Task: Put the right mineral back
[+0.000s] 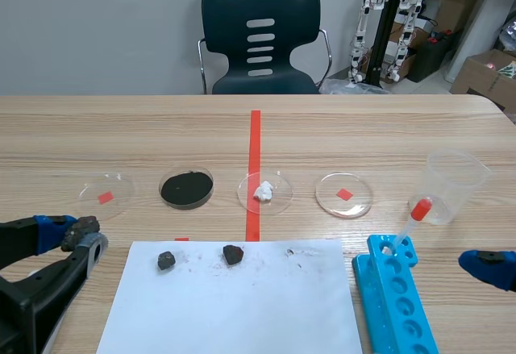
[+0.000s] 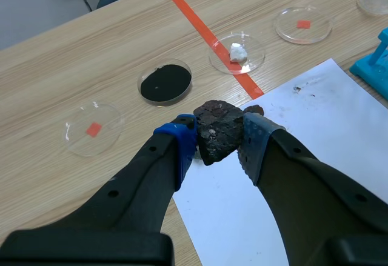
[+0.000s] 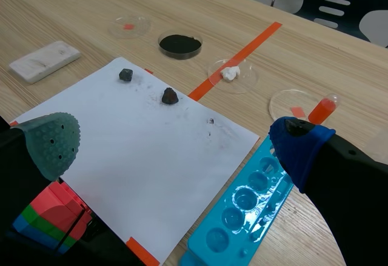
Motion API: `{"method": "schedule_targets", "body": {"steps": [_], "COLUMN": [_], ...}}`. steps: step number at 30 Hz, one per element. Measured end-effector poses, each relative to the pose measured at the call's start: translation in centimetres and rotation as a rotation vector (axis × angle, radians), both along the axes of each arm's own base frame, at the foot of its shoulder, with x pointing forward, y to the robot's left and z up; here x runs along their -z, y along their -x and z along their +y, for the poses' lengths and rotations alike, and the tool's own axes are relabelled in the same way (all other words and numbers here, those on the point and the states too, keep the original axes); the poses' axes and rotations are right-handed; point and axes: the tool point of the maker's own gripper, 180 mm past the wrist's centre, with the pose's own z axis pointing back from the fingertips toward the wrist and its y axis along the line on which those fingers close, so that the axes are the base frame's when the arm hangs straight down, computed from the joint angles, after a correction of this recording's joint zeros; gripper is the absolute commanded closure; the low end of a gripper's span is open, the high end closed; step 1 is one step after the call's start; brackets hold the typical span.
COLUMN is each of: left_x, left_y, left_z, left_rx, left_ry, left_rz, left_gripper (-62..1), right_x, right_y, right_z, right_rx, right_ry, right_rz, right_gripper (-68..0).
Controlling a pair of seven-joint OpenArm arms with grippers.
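Above the left side of the worktop (image 1: 363, 128), the left end effector (image 2: 219, 142) grips a dark rock (image 2: 213, 126).
The rock sits pinched between both pads. I think it is best carried over the empty spot on the white paper right of the other two rocks, lowered close to the paper, then released gently. The right end effector (image 3: 176, 142) stands open, holding nothing.
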Motion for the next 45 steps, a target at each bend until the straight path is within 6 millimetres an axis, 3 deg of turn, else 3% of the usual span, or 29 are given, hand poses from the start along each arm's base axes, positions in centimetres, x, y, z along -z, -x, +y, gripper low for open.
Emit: {"method": "schedule_targets", "body": {"steps": [26,33,38,45], "left_x": [0.0,0.9,3.3,6.5], "left_y": [-0.1,-2.8,-4.9,-5.9], "left_z": [0.0,-0.1,-2.1,-8.2], "left_rx": [0.0,-0.008,0.027,0.181], "left_ry": [-0.001,-0.021,0.04,0.106], "left_rz": [-0.002,-0.012,0.006,0.049], "left_gripper": [-13.0,-13.0,-13.1,-13.1], "right_x": [0.0,0.0,0.0,0.0], "right_y": [0.0,0.0,0.0,0.0], "right_z": [0.0,0.0,0.0,0.0], "right_rx": [0.0,0.0,0.0,0.0], "right_ry": [0.0,0.0,0.0,0.0], "right_rz": [0.0,0.001,0.0,0.0], "right_gripper": [-67.9,-67.9,-67.9,-67.9]}}
